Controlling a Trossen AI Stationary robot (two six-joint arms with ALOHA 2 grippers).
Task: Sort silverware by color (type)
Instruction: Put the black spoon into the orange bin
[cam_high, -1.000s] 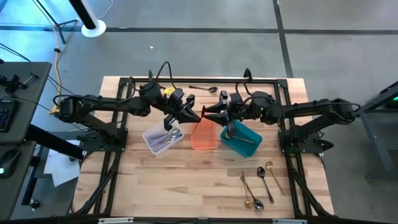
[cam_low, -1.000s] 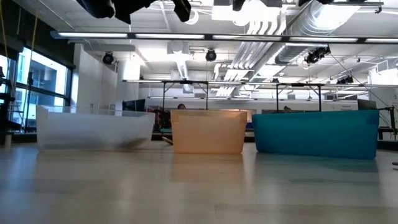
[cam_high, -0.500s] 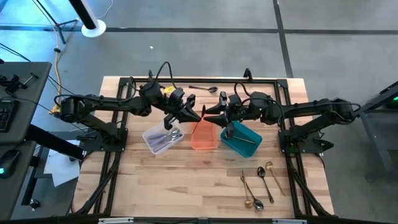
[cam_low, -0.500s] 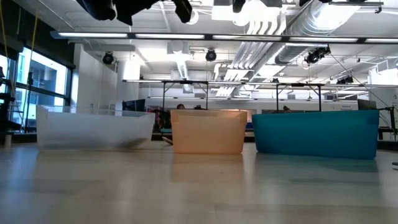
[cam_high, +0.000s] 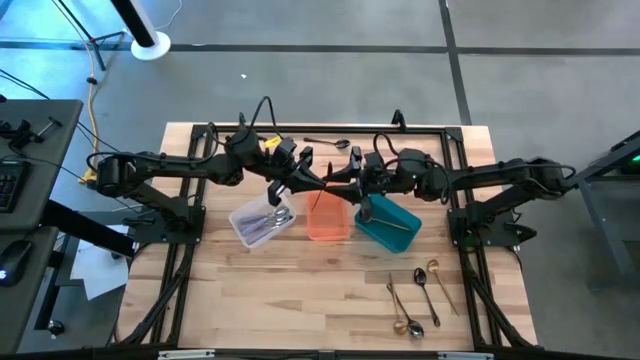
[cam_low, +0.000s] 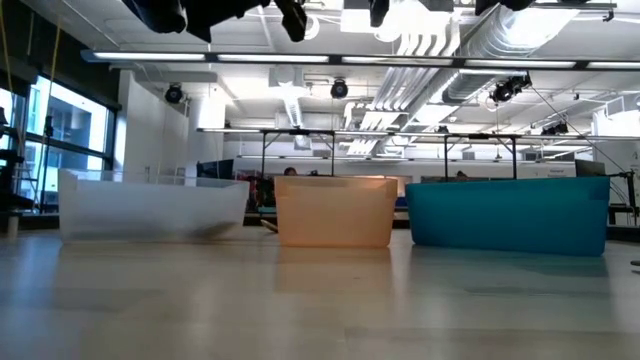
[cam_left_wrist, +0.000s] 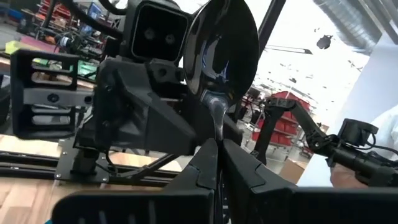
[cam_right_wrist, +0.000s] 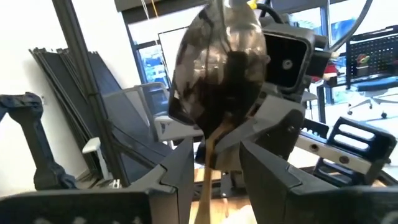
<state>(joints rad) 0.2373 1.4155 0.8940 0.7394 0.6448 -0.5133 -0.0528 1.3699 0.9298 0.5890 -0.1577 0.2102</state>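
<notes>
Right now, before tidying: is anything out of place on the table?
One spoon lies alone at the table's far edge, apart from the other loose cutlery. Left gripper and right gripper meet above the orange bin.

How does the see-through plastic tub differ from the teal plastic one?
The clear plastic bin holds several silver pieces; the teal plastic bin holds one piece. The clear bin sits left of the orange bin, the teal bin right of it. Both are open-topped rectangular bins on the wooden table. Above them, the left gripper grips a dark spoon between the right gripper's open fingers.
</notes>
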